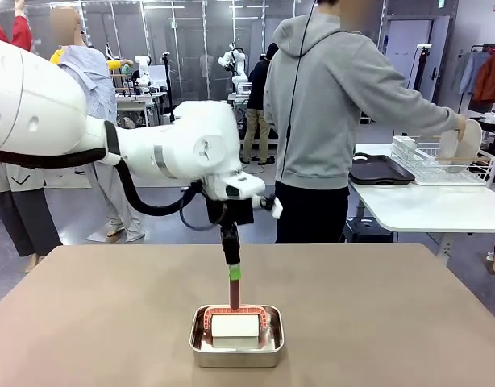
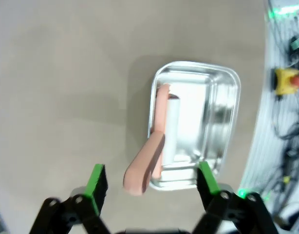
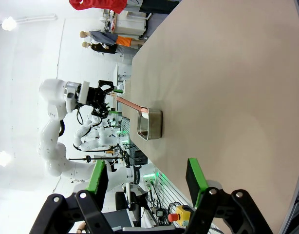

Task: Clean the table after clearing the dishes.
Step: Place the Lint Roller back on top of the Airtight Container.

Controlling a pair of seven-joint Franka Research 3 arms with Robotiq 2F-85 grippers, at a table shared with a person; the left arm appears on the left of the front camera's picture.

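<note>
On the brown table (image 1: pixel 393 322), near its front edge, a small steel pan (image 1: pixel 236 348) holds a white roller (image 1: pixel 235 326) whose red handle (image 1: pixel 234 294) sticks up. My left gripper (image 1: pixel 233 272) hangs straight down over that handle. In the left wrist view the left gripper (image 2: pixel 152 180) stands open, and the handle (image 2: pixel 145 163) rises between its fingers (image 2: pixel 97 183) without touching either. My right gripper (image 3: pixel 146 176) is open and holds nothing above the table (image 3: pixel 227 73). At the far right, the person's hand holds a white plate (image 1: pixel 462 141) at a wire rack.
A white side table (image 1: pixel 425 201) at the right carries a dark tray (image 1: pixel 380 169) and the wire dish rack (image 1: pixel 441 165). The person (image 1: pixel 328 105) stands behind the brown table, turned toward the rack. The right wrist view shows the pan (image 3: pixel 149 124) and my left arm (image 3: pixel 66 97) farther off.
</note>
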